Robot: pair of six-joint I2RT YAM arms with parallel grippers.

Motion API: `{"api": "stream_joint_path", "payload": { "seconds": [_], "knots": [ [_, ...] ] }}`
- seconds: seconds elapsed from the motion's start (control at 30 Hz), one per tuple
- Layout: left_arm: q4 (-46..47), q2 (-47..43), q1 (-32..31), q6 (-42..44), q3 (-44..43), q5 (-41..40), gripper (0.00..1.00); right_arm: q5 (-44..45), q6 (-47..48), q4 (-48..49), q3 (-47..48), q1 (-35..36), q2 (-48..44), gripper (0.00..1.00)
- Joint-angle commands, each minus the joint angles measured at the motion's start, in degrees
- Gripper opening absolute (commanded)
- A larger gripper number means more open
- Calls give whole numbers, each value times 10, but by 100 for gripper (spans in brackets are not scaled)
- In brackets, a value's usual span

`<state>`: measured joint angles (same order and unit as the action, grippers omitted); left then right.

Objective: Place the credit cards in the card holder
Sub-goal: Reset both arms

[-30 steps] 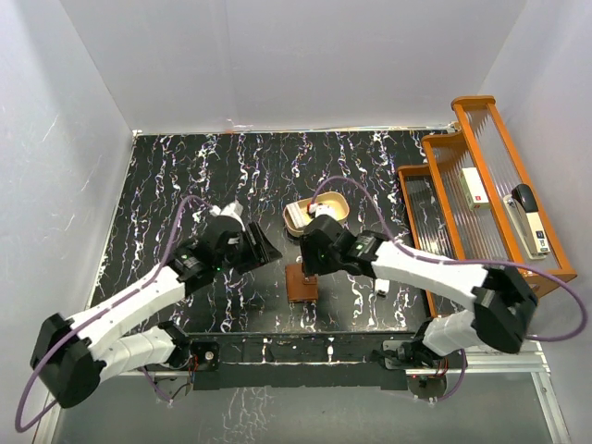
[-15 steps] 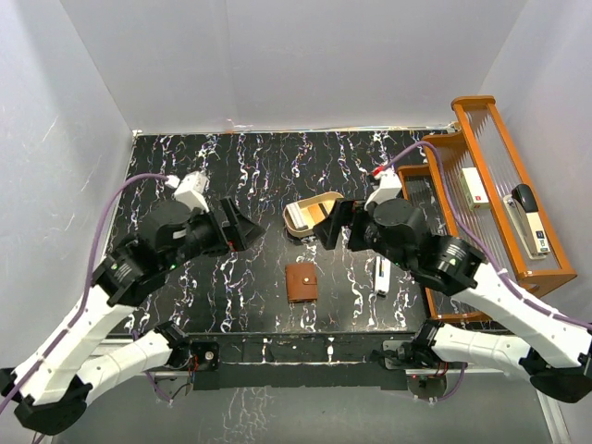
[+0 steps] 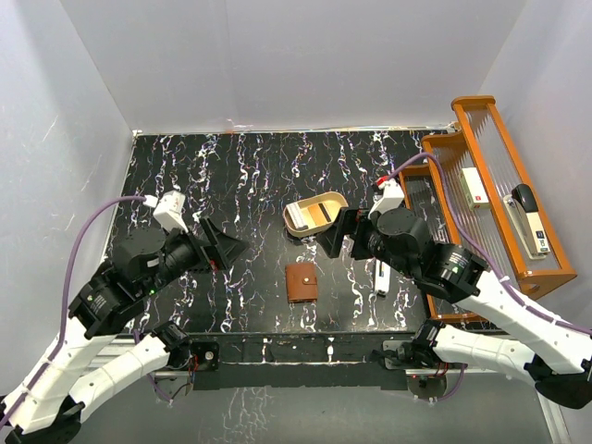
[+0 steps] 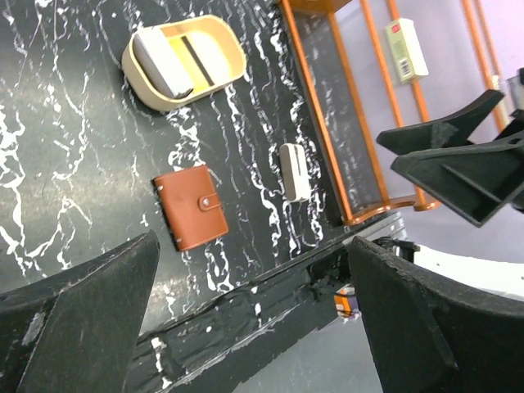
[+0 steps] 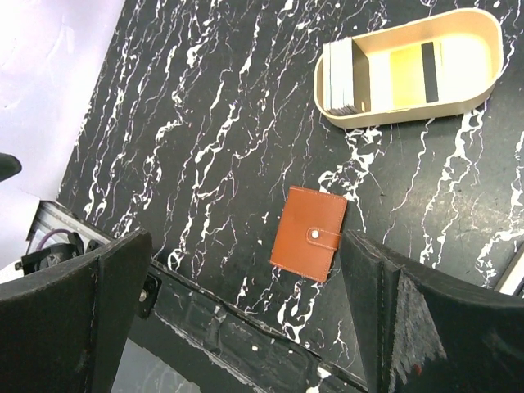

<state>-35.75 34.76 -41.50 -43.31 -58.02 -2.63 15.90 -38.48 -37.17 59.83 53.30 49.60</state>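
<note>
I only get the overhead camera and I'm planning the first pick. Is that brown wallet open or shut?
Observer: Shut. The right wrist view shows the card holder with its strap snapped down.
Operator: What's in the tan tray?
Observer: A greyish stack of cards sits at one end.
Operator: Anything else inside?
Observer: One pale yellow card with a black stripe, lying flat.

Bright, even, diffuse light fell from above; the card holder (image 3: 301,281) cast barely any shadow on the black marbled surface (image 3: 259,176). Every view was sharp, the white walls (image 3: 277,65) faintly violet.
</note>
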Motion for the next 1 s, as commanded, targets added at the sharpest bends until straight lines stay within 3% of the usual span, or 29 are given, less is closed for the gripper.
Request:
{"api": "stream_joint_path", "payload": {
  "seconds": [0.0, 0.97],
  "knots": [
    [-14, -11, -2, -5, 20, -8, 99, -4, -13, 41, 0, 2, -5, 98],
    [15, -30, -2, -21, 48, -19, 99, 1, -25, 42, -7, 2, -26, 98]
  ]
}}
